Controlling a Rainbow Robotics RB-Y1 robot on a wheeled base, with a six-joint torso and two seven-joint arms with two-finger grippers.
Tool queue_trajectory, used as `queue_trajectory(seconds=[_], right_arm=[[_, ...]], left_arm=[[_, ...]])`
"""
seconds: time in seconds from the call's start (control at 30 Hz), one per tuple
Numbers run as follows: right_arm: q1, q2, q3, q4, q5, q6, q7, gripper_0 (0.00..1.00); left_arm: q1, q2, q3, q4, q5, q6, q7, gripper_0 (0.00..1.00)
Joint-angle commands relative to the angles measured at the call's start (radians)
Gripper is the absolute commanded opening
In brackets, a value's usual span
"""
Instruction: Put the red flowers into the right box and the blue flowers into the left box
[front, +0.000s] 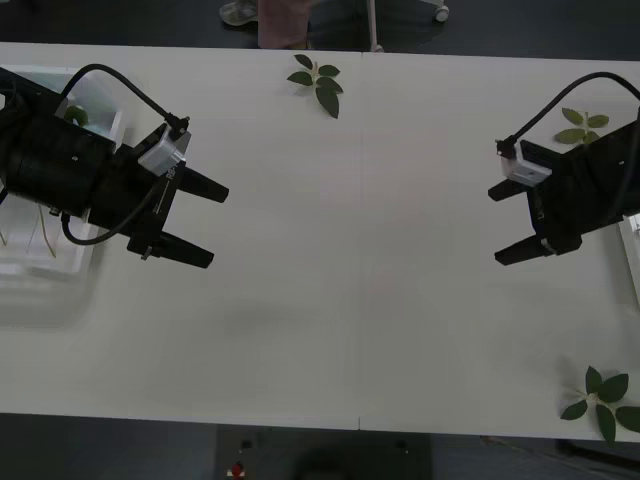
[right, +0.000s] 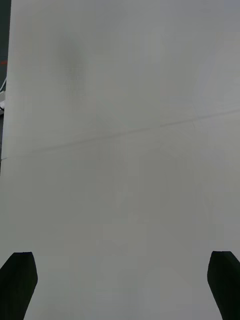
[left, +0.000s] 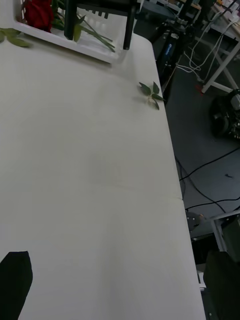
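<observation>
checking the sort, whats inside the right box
The right box holds a red flower and green stems. The right gripper stands open in front of it, hiding part of the inside, so the count is unclear.

A: Status on flowers and boxes?

B: Left box (front: 95, 105): translucent white, thick rim, at the counter's left edge, mostly hidden under the left arm. Something green shows inside near its far corner. Can't identify any blue flowers in it.

A: Right box?

B: Right box (left: 60, 42): white tray with raised rim, at the far end of the counter in the left wrist view. One red flower (left: 39, 12) lies in it, dark-red bloom at one end, green stems and leaves trailing across the tray.
</observation>
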Motion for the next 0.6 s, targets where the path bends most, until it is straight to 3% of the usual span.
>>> queue_trajectory(seconds=[0.03,0.17,0.6], right_arm=[[0.035,0.014,-0.020,-0.070,0.034,-0.078,0.010,1.00],[0.077,0.014,-0.019,-0.105,0.039,-0.155,0.010,1.00],[0.087,0.014,-0.020,-0.105,0.064,-0.159,0.010,1.00]], left_arm=[[-0.009,0.005,0.015,-0.016,0.013,-0.009,-0.001,1.00],[-0.009,0.005,0.015,-0.016,0.013,-0.009,-0.001,1.00],[-0.009,0.005,0.015,-0.016,0.013,-0.009,-0.001,1.00]])
